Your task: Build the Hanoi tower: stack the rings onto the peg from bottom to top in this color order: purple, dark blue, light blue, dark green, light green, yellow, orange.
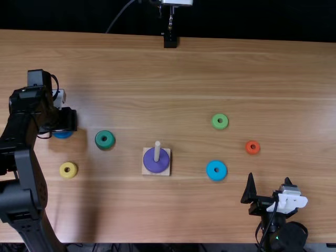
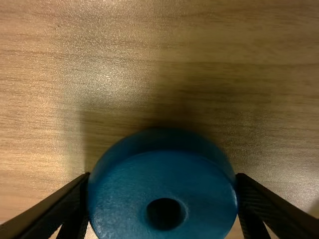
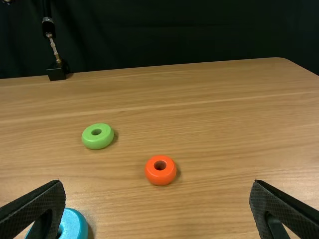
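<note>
Purple ring on peg — 1 of 7 done; L hand grips dk blue ring, R hand wide — 6 to go.

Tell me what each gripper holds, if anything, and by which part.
Left gripper: the dark blue ring, by opposite sides of its outer rim. Right gripper: nothing; it stands open.
</note>
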`<control>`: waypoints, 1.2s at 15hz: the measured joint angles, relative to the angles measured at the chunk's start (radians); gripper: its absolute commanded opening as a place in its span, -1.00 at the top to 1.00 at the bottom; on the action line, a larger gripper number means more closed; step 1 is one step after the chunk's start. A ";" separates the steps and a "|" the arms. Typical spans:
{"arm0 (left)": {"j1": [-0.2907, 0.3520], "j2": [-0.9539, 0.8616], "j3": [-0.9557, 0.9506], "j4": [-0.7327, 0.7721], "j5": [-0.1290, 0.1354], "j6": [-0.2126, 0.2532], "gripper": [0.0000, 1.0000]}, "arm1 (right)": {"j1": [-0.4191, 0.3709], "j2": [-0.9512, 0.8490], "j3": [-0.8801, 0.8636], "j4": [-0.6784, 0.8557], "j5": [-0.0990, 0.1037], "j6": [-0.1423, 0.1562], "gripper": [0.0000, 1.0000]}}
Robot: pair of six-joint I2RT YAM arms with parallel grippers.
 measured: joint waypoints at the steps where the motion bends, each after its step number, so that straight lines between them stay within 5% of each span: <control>1: 0.000 0.000 0.000 -0.001 0.000 0.000 0.68 | 0.000 0.000 0.000 0.000 0.000 0.000 -1.00; 13: -0.004 -0.160 0.053 -0.241 0.033 0.000 0.79 | 0.000 0.000 0.000 0.000 0.000 0.000 -1.00; 18: -0.115 -0.268 0.068 -0.336 0.035 0.000 0.80 | 0.000 0.000 0.000 0.000 0.000 -0.001 -1.00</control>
